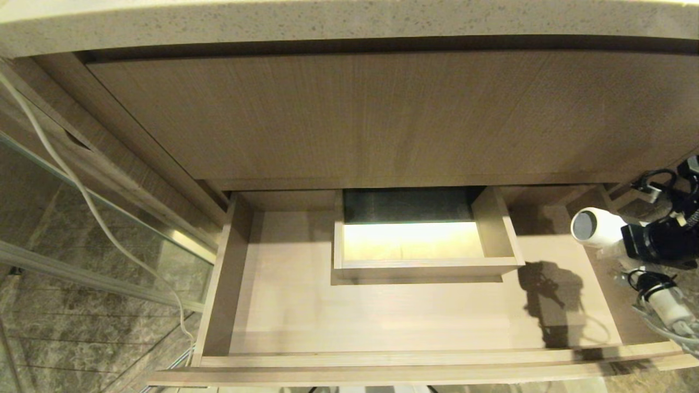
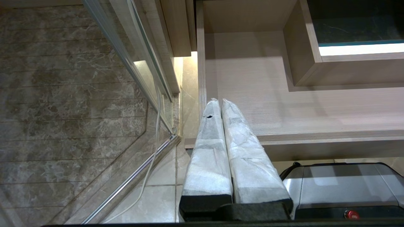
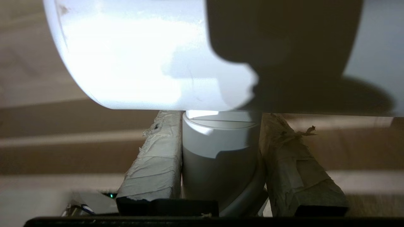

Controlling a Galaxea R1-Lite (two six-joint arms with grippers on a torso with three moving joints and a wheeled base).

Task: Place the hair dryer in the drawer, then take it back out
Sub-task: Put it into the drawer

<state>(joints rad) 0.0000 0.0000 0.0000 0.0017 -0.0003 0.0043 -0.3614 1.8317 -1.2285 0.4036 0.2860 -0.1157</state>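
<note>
White hair dryer (image 1: 596,227), handle clamped in the right gripper (image 3: 221,164), hangs over the open drawer's (image 1: 382,311) right end; lower it gently, clear of the boxed cutout (image 1: 426,262), cord trailing.

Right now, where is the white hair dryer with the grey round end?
In the head view, the white hair dryer is at the far right, held by the right gripper on its handle, above the right end of the open light wood drawer.
</note>
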